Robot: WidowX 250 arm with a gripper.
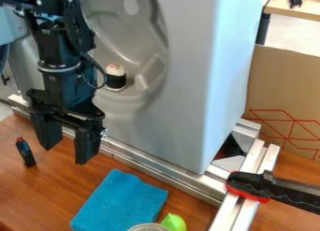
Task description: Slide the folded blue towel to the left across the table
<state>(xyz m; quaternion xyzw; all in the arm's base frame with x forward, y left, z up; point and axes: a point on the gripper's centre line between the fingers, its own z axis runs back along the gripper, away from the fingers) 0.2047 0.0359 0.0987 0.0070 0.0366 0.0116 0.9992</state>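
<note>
Hanging with gripper spread, near the red-tipped tube on the wooden table! Down front, beside blue cloth and green object, spotting a round container too cut off to show contents.

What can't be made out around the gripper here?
All in the camera view:
- Under the blue cloth: hidden by the cloth.
- Lower parts of the round lid and green thing: cut off by the bottom edge.
- Far end of the black handle: cut off by the right edge.
- Part of the grey panel: behind the arm.
- Red-topped thing's markings: too small.
</note>
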